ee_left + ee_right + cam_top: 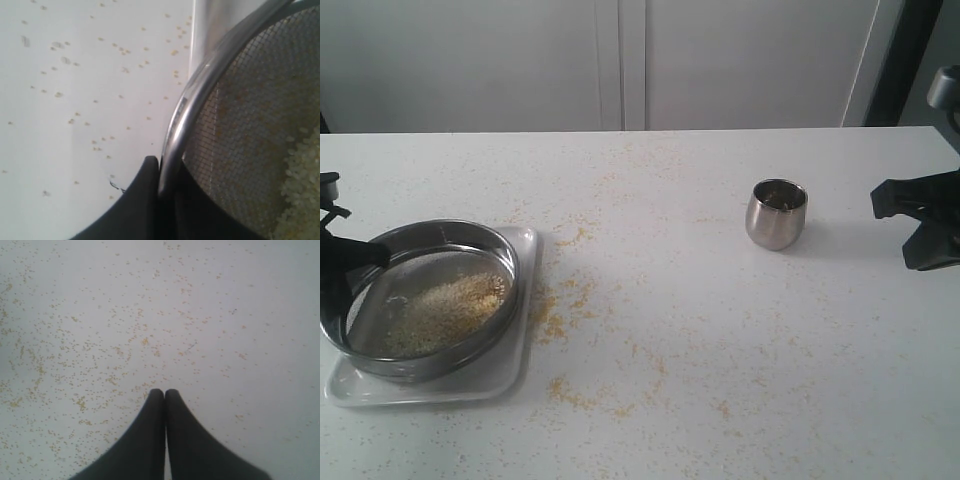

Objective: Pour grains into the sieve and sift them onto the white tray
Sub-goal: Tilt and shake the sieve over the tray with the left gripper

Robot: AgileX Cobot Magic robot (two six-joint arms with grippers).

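Exterior view: broad white matte surface, backed by pale grey wall panels with a dark upright strip at the far right. Strewn over the surface, loose golden-yellow grains, thickest just beside the flat glossy white tray at the left. Over that tray, a large round steel-rimmed sieve with a grey wire-mesh bottom, holding a heap of yellow and paler grains towards its right side; resting on the tray or lifted off it, cannot tell. At the sieve's left rim, the black left gripper. Well apart to the right, a small rounded steel cup, upright. Beyond it at the right edge, the black right gripper, clear of everything.

Left wrist view: left gripper pinched narrow on the sieve's steel rim, one finger outside, one inside over the mesh. Pale coarse grains lying on the mesh; scattered grains on the white beside it.

Right wrist view: right gripper with fingers pressed together, holding nothing, above the grain-speckled surface.
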